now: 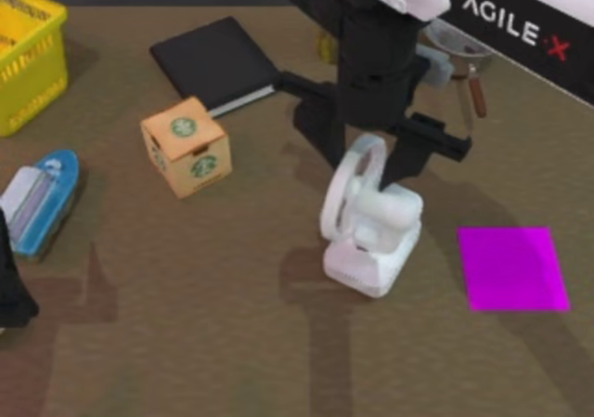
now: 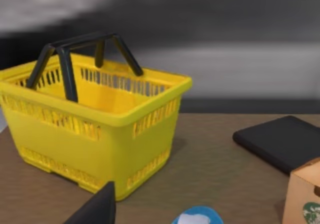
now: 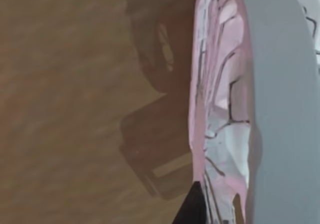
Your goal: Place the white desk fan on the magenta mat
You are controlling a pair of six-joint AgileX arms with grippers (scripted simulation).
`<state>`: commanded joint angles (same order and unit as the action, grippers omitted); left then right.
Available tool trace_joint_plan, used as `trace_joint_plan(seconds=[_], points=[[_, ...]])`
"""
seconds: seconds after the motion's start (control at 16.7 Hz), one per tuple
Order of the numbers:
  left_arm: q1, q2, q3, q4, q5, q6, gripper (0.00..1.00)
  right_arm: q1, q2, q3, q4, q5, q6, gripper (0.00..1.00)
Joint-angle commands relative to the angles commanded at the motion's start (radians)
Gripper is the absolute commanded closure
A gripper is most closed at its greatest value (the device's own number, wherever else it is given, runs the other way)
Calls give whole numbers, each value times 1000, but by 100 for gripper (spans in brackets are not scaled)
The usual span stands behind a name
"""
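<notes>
Flanking white desk fan [image 1: 371, 215]: right fingers [image 1: 320, 143].

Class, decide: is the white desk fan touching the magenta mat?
Apart. The top view shows the white desk fan left of the magenta mat, with a strip of bare brown table plainly between the fan's base and the mat's edge.

The white desk fan [image 1: 371, 222] looks like smooth, faintly glossy plastic, the magenta mat [image 1: 512, 268] a flat matt sheet, the yellow basket [image 2: 95, 129] shiny slotted plastic, the box [image 1: 185, 146] brown cardboard printed with green logos, and the table [image 1: 186, 343] a matt, wood-grained brown.
</notes>
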<state>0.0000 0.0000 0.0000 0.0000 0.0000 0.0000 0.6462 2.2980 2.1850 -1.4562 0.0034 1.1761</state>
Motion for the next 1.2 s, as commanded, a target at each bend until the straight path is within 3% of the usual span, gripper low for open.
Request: trace_joint_plan(seconds=[0.12,0.72,1.2], points=[[0,0,0,0,0,0,0,0,0,0,0,0,0,100],[0,0,0,0,0,0,0,-3,2,14,-16,1,3,100],[0,0,0,0,0,0,0,5,87,348,-255,2,2,100]])
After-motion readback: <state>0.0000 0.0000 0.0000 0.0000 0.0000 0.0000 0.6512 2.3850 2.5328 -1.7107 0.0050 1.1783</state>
